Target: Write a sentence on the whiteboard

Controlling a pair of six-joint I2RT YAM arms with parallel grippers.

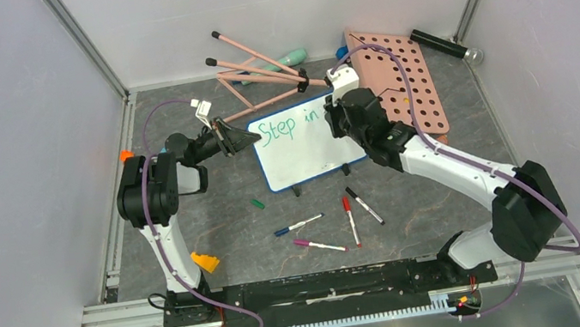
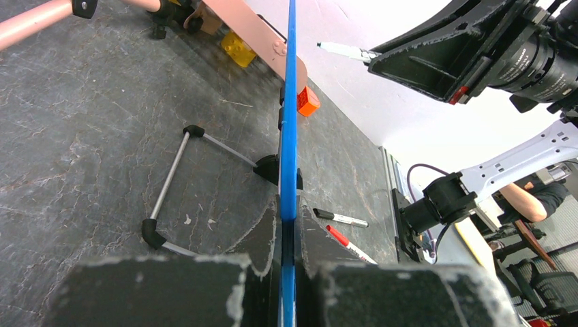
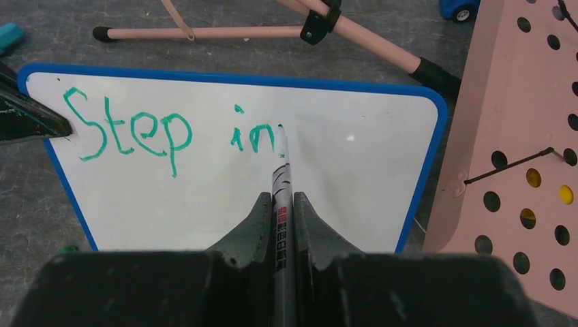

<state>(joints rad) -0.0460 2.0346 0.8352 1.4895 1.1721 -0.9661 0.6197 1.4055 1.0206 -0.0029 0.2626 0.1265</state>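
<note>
The blue-framed whiteboard (image 1: 311,156) stands tilted on its black feet mid-table. Green marker words "Step in" (image 3: 129,131) run along its top line, also readable from above (image 1: 288,126). My left gripper (image 2: 289,216) is shut on the board's left blue edge (image 2: 289,136), seen from above at the board's upper left corner (image 1: 241,140). My right gripper (image 3: 280,199) is shut on a white marker (image 3: 281,170). The marker's tip is a little off the board, just right of the "n". From above, the right gripper (image 1: 338,117) hangs over the board's upper right part.
A pink board with round holes (image 1: 405,85) lies right of the whiteboard. Pink stand legs (image 1: 256,73) lie behind it. Several loose markers (image 1: 351,219) and a green cap (image 1: 257,204) lie in front. A black cylinder (image 1: 442,45) is at the back right, a yellow block (image 1: 205,262) near the left base.
</note>
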